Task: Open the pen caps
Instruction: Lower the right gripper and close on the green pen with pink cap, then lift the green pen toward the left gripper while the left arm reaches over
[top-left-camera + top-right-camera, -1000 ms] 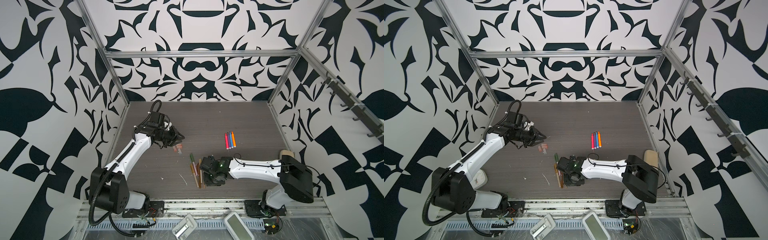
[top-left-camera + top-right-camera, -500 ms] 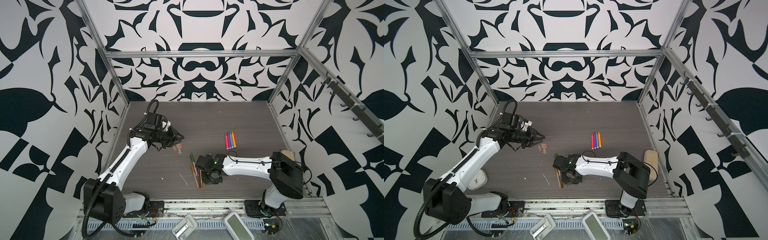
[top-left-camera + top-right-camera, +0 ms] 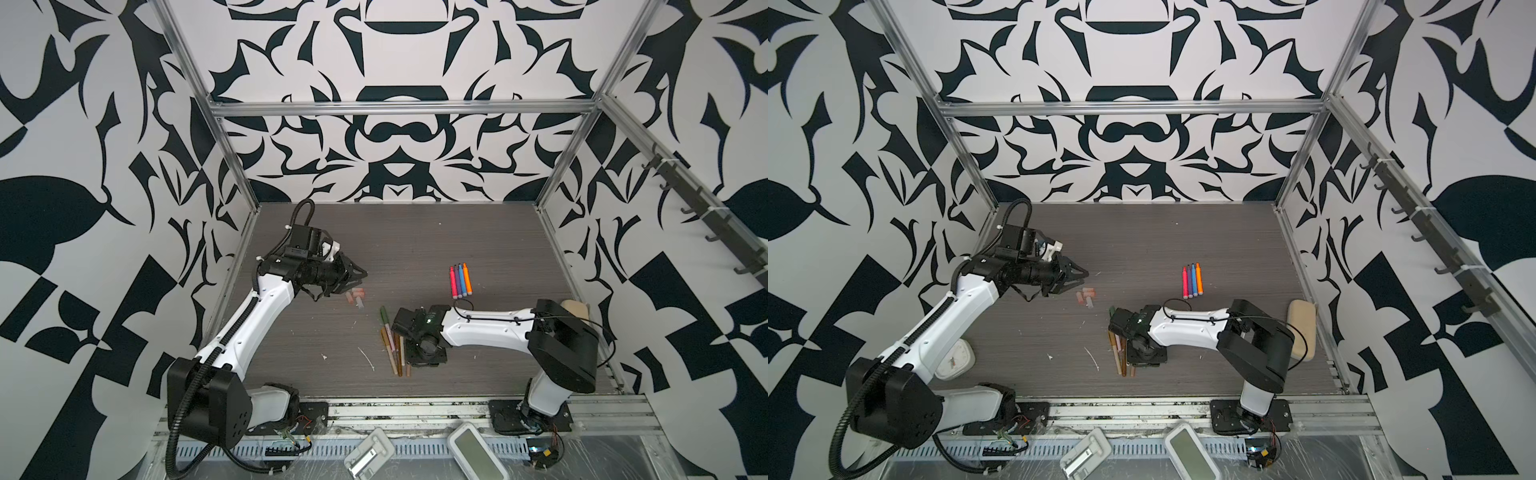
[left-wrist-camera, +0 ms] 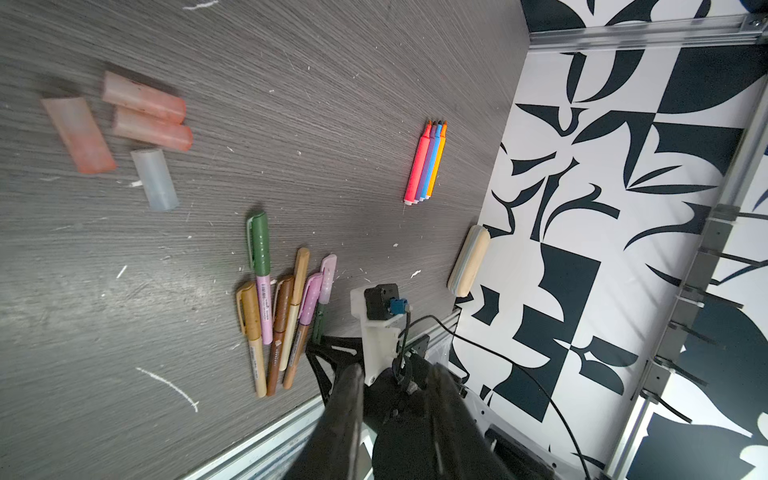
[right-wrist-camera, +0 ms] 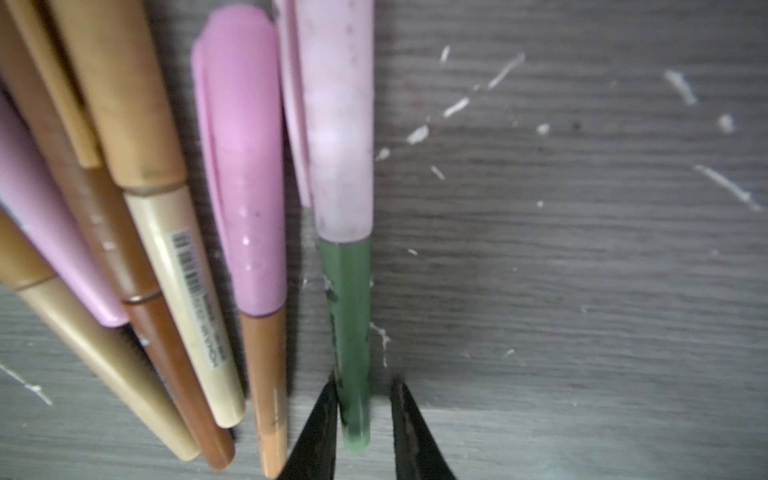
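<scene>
Straddling the bare end of a green-barrelled pen (image 5: 347, 316), our right gripper (image 5: 365, 384) stands narrow but not clamped: one fingertip touches the barrel and the other sits just clear of it. That pen's pale pink cap (image 5: 336, 124) is on, farther ahead of the fingertips. We count six capped pens (image 4: 282, 316) in this fan: the green-barrelled one at the gripper, and five more just beside it on the side toward our left arm. The front rail (image 3: 415, 409) of the table (image 3: 415, 232) runs close behind this gripper, so room is tight there. Toward the back wall the tabletop lies wide and open. Four bright markers (image 4: 424, 164), uncapped and side by side, rest well beyond the right gripper. A beige block (image 3: 575, 309) lies at the table's right edge, at the foot of the side wall. Our left gripper (image 3: 360, 279) hangs partly open and holds nothing. We count four loose caps (image 4: 143, 97) on the table near its tips, three translucent peach and one pale and clear. Between the two grippers we see open tabletop.
</scene>
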Controlling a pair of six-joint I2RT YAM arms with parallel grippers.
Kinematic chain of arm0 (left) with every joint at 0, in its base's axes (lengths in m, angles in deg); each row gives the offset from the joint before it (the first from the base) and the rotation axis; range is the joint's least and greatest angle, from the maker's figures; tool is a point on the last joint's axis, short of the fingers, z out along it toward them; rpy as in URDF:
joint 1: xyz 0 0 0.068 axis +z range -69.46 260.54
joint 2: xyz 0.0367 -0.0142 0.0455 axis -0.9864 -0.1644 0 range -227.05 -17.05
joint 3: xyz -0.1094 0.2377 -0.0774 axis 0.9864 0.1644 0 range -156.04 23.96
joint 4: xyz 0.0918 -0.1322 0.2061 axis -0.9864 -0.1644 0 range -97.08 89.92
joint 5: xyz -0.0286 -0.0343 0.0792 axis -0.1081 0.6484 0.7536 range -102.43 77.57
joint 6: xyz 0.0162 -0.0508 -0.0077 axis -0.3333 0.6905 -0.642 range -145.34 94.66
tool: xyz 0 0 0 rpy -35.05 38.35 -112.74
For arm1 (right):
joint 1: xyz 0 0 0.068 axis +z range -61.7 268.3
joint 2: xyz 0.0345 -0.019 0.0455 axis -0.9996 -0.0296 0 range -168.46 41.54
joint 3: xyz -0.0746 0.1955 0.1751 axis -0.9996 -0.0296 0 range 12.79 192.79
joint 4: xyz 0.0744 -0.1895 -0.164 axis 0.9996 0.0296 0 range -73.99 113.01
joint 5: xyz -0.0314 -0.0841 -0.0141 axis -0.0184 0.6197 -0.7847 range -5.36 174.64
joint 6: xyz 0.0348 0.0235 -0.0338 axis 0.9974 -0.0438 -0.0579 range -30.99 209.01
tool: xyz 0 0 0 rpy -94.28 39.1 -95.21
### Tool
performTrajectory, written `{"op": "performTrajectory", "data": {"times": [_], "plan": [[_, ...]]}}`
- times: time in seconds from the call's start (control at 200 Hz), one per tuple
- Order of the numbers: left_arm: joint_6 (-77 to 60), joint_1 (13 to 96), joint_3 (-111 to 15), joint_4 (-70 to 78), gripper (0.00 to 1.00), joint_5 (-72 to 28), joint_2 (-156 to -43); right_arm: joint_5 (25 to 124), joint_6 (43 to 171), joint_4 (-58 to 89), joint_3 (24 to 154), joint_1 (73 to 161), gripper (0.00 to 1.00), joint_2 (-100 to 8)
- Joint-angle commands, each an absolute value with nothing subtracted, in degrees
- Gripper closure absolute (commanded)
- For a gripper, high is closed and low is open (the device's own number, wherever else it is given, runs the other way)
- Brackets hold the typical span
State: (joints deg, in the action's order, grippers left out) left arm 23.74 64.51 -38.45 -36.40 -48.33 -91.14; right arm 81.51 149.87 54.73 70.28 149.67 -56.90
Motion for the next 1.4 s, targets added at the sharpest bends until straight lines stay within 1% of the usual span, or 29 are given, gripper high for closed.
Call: {"op": "performTrajectory", "data": {"times": [0.0,0.065,0.145,0.26,0.375,0.48,0.57,0.705,0.77,0.88,0.965,1.055,1.14,1.27,1.395], "plan": [[23.08,64.83,-37.31,-37.61,0.69,-49.41,-90.86,81.60,149.25,54.75,69.10,149.17,0.79,-56.86],[23.31,64.85,-37.19,-37.79,0.69,-49.68,-91.11,81.01,149.30,54.15,68.38,148.95,0.91,-56.74],[23.34,64.85,-37.00,-37.90,0.67,-49.50,-91.51,80.77,148.68,54.37,67.86,148.37,0.98,-55.89],[23.35,64.62,-36.75,-38.24,0.67,-48.64,-92.83,81.99,146.68,55.51,66.50,146.93,1.00,-52.38],[25.45,63.24,-35.04,-37.06,0.68,-45.56,-93.94,82.01,143.74,57.82,64.60,144.36,1.00,-47.37],[32.12,62.16,-30.69,-31.30,0.68,-42.98,-93.08,82.02,139.09,60.63,63.85,141.83,1.00,-40.77],[39.89,60.14,-26.32,-25.93,0.68,-38.97,-91.21,81.08,133.96,63.26,65.09,141.46,1.00,-35.71],[50.71,52.31,-22.72,-21.41,0.68,-29.60,-87.87,80.89,130.31,68.82,65.81,141.45,1.00,-30.97],[52.82,48.08,-23.09,-21.48,0.68,-25.74,-87.63,82.26,130.11,70.09,64.85,141.44,1.00,-28.44],[55.97,41.43,-24.27,-23.40,0.68,-20.11,-87.54,82.44,129.59,67.88,62.30,141.46,1.00,-23.15],[57.95,37.71,-24.50,-23.14,0.68,-17.72,-87.71,84.02,129.53,69.31,63.43,141.48,1.00,-22.27],[56.88,36.86,-25.07,-22.79,0.68,-17.83,-88.86,83.26,127.91,68.53,65.51,141.39,1.00,-23.19],[54.84,37.69,-25.92,-21.82,0.68,-18.45,-89.65,77.99,126.26,62.01,65.97,141.38,1.00,-22.86],[49.85,41.86,-29.09,-18.23,0.68,-25.99,-94.39,71.25,128.87,50.23,65.03,141.13,1.00,-21.76],[39.89,44.09,-35.47,-22.61,0.68,-30.85,-98.47,62.89,128.53,42.88,64.60,140.81,1.00,-26.51]]}}
